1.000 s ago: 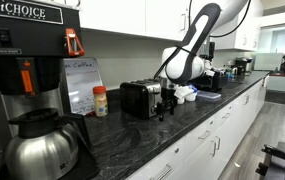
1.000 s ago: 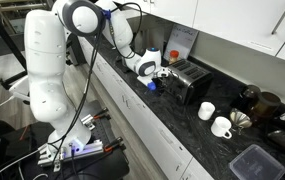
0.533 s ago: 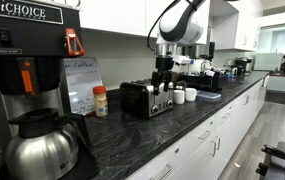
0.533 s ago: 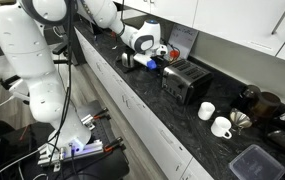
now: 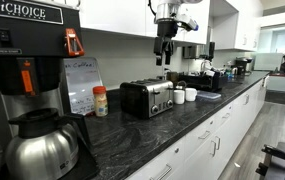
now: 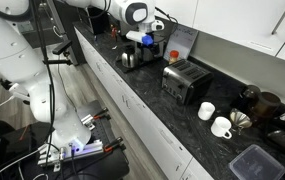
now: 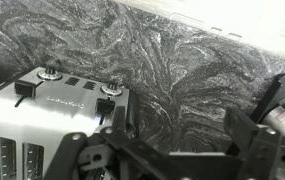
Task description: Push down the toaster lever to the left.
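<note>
The toaster [image 5: 146,97] is a wide black box with a shiny chrome end face, standing on the dark marbled counter. It also shows in the other exterior view [image 6: 185,80]. In the wrist view the toaster [image 7: 52,125] lies at lower left, and its end face carries two dark levers [image 7: 22,88] [image 7: 106,105] and two knobs. My gripper [image 5: 165,58] hangs high above the toaster's chrome end, apart from it. It also shows in the other exterior view [image 6: 147,41]. In the wrist view the gripper [image 7: 182,130] is open and empty, with bare counter between its fingers.
A big black coffee machine [image 5: 22,50] with a steel carafe [image 5: 40,143] stands at the near end. A small bottle [image 5: 101,101] is beside the toaster. White mugs [image 6: 214,119] and a dark tray [image 6: 252,162] lie further along. A metal pot [image 6: 129,58] stands behind the toaster.
The gripper has risen from beside the toaster's chrome end face to high above it, and the arm has swung up and away.
</note>
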{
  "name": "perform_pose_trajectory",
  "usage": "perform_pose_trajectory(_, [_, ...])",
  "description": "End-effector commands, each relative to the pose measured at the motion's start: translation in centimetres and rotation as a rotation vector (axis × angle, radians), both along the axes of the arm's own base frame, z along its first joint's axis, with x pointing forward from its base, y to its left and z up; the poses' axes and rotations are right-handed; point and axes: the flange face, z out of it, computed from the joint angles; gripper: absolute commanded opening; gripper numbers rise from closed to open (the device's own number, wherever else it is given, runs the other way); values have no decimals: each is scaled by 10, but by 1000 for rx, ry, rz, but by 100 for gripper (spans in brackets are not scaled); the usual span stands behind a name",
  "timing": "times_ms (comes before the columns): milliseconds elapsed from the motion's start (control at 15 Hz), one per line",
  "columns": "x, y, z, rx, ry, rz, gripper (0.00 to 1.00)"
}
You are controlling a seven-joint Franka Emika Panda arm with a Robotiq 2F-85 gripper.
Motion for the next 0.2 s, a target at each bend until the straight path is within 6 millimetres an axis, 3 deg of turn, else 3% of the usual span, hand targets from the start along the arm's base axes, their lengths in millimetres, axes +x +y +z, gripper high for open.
perform_pose_trajectory(0, [-12,3,28,-28,3,25,100])
perform_pose_trajectory(67, [-6,3,17,-7,-7,10,100])
perform_pose_trajectory(133, [-8,5,22,-7,-14,12,100])
